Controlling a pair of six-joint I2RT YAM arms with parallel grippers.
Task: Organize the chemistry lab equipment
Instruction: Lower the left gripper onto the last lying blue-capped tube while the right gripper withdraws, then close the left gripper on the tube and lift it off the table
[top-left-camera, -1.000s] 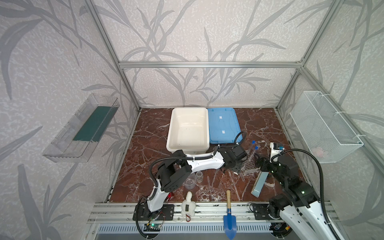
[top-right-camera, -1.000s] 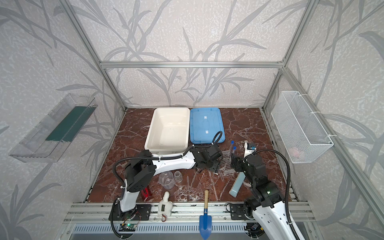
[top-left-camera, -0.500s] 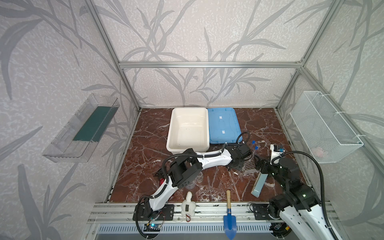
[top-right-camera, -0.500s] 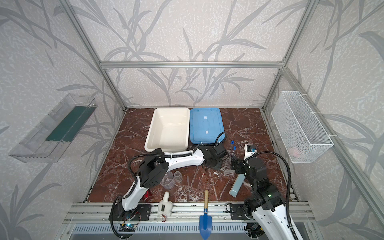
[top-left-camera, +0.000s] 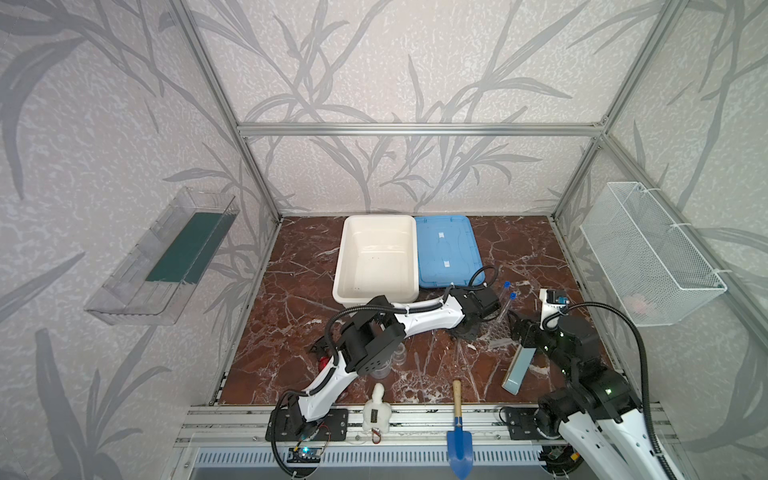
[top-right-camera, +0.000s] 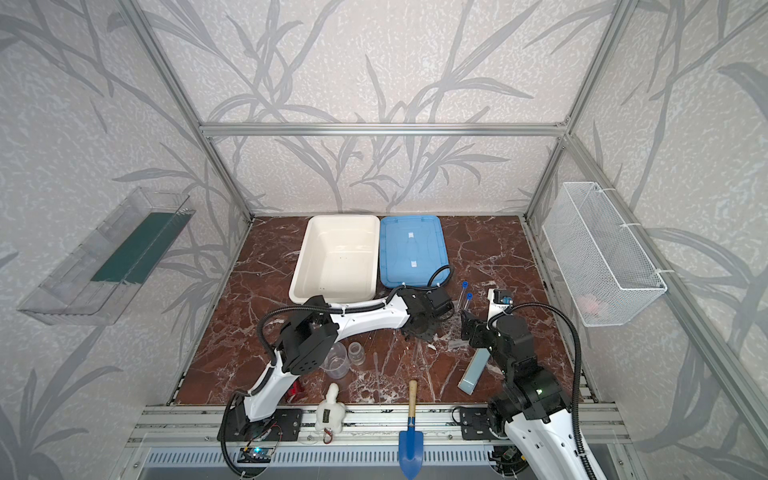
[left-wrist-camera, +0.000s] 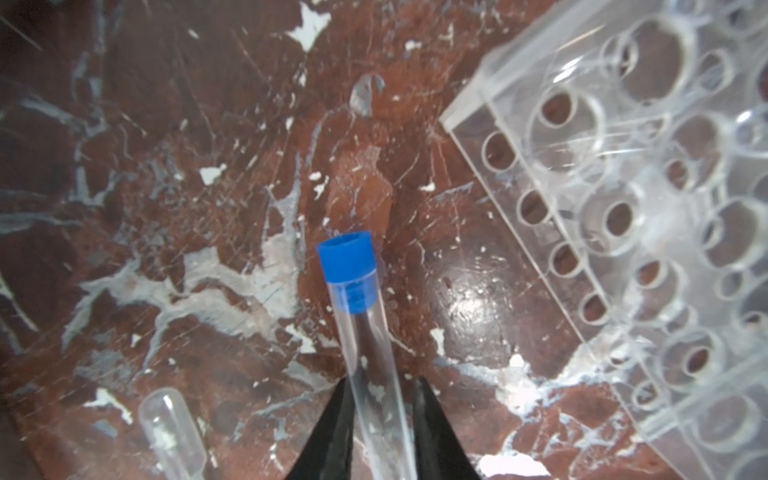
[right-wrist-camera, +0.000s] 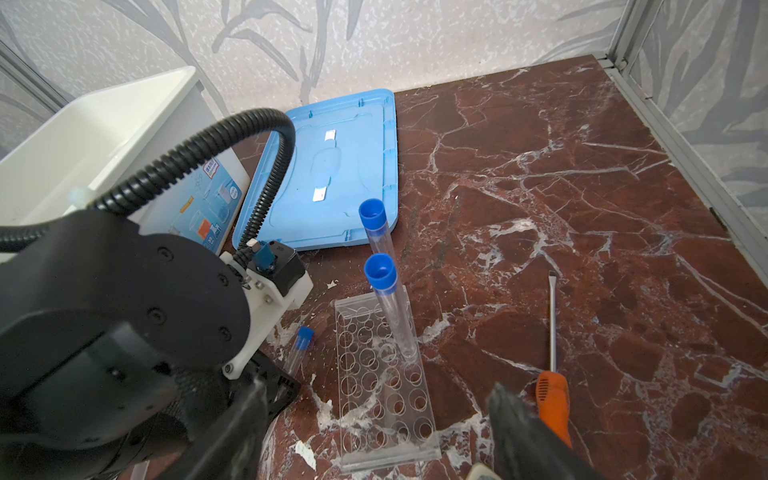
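A clear perforated tube rack (right-wrist-camera: 384, 374) lies on the marble floor, with two blue-capped tubes (right-wrist-camera: 380, 270) standing in its far end. In both top views they show right of centre (top-left-camera: 513, 296) (top-right-camera: 469, 296). A third blue-capped tube (left-wrist-camera: 353, 270) lies beside the rack, and my left gripper (left-wrist-camera: 380, 380) is closing around its clear shaft. My right gripper (right-wrist-camera: 376, 397) stands open, its fingers either side of the rack's near end. The clear beaker (top-right-camera: 334, 361) and small glass bottle (top-right-camera: 356, 353) stand by the left arm's elbow. Thin rods (top-left-camera: 428, 353) lie scattered near the front.
A white bin (top-left-camera: 376, 257) and blue lid (top-left-camera: 446, 249) sit at the back. An orange-handled screwdriver (right-wrist-camera: 552, 390) lies next to the right fingers. A pale blue box (top-left-camera: 517, 372), blue trowel (top-left-camera: 457, 436), white toy (top-left-camera: 376, 411) and red canister (top-left-camera: 324, 365) are near the front.
My left arm has stretched right toward the rack and its jaws are closing in on the lying tube. The right arm has barely moved.
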